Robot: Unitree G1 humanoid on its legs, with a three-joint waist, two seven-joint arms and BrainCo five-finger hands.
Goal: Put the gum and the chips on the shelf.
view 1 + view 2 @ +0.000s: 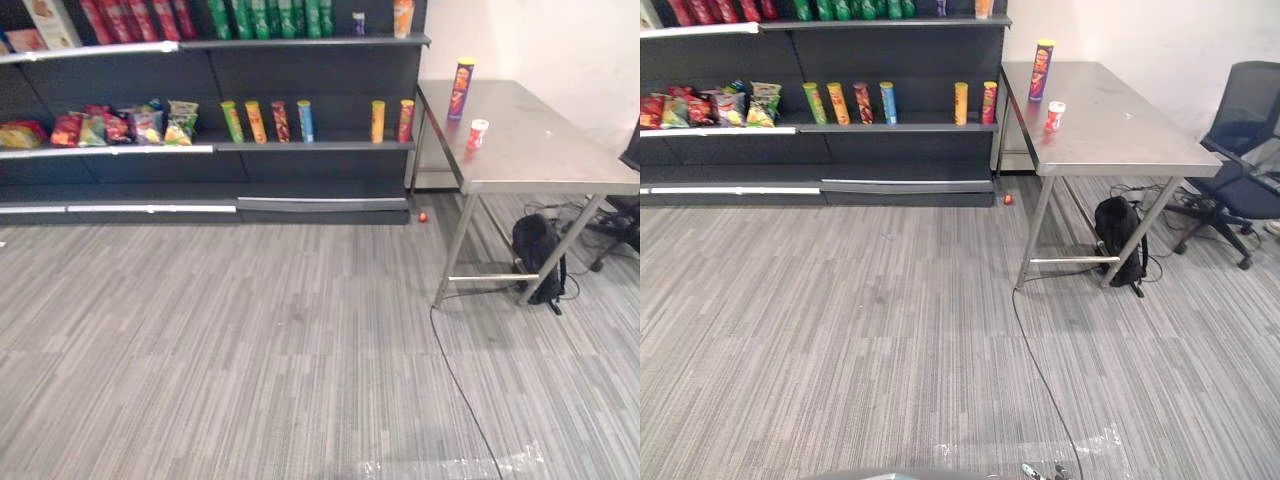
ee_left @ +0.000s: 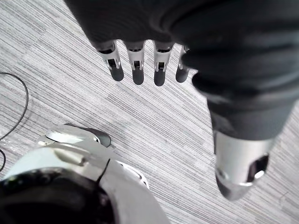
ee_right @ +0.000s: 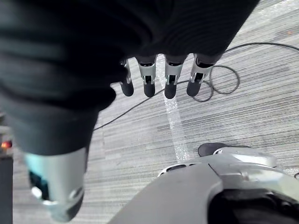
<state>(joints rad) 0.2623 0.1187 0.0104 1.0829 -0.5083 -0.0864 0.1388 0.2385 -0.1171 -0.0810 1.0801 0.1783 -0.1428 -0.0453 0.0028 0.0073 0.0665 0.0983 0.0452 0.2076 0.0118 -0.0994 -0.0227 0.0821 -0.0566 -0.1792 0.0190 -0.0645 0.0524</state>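
A tall red and purple chips can [image 1: 461, 88] stands upright near the back left corner of the steel table [image 1: 1120, 140] at the right. A small red and white gum tub [image 1: 477, 133] stands just in front of it. The dark shelf [image 1: 310, 146] runs along the back wall to the table's left, with a gap in its row of chips cans on the middle board. My left hand [image 2: 137, 70] hangs over the carpet with straight fingers and holds nothing. My right hand [image 3: 148, 81] hangs the same way, open and empty, far from the table.
Several chips cans [image 1: 268, 121] and snack bags [image 1: 120, 125] fill the shelf boards. A small red thing [image 1: 423, 217] lies on the floor by the shelf's corner. A black backpack [image 1: 1120, 235] sits under the table, an office chair [image 1: 1240, 170] beyond it. Wide grey carpet lies between me and the shelf.
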